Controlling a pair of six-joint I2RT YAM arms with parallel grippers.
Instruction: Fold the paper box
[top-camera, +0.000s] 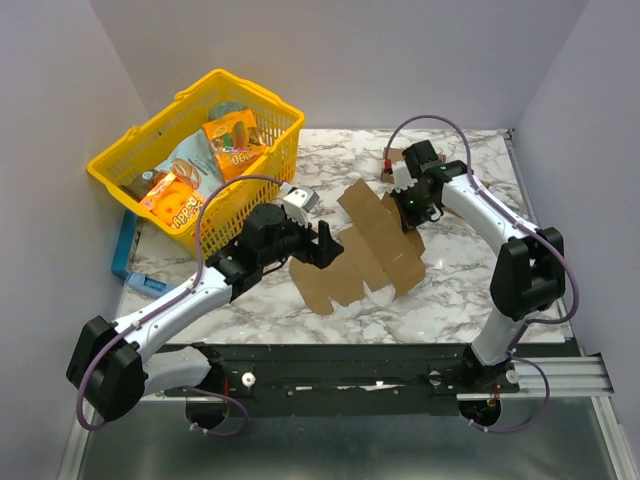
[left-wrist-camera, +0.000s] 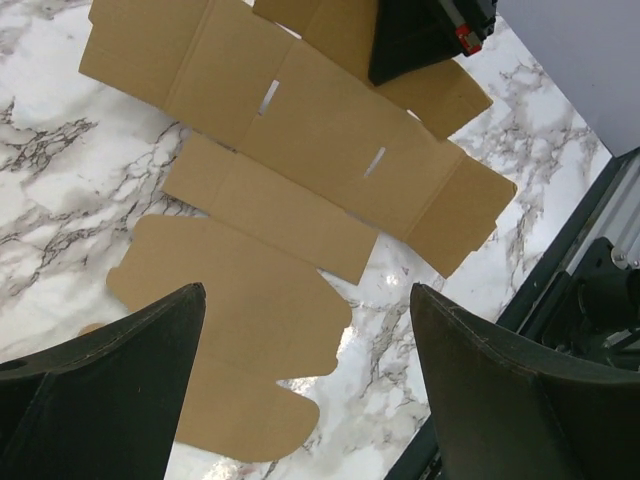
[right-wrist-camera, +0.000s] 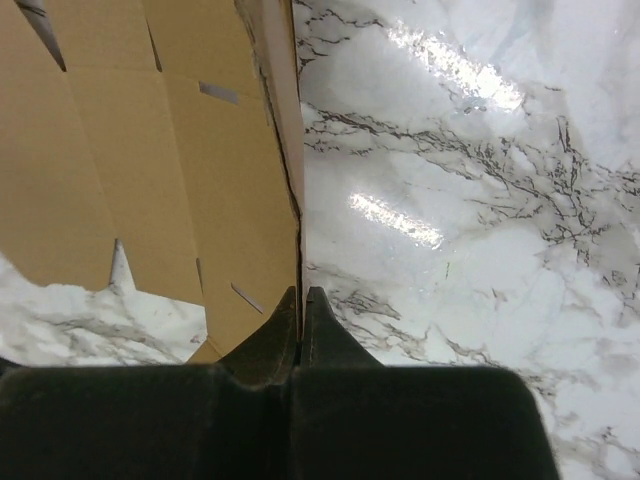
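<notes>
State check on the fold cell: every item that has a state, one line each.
paper box: unfolded, lying mostly flat, one edge flap pinched
left gripper: open, over the box's near end, holding nothing
right gripper: shut on the paper box's edge flap
yellow basket: upright, holding snack packets

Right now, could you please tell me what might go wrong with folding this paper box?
1. The right end effector pinches only a thin edge of the paper box; a pull might tear it or let it slip out.
2. The left end effector hangs open above the box, gripping nothing, so the cardboard may slide on the glossy marble table when pressed.
</notes>
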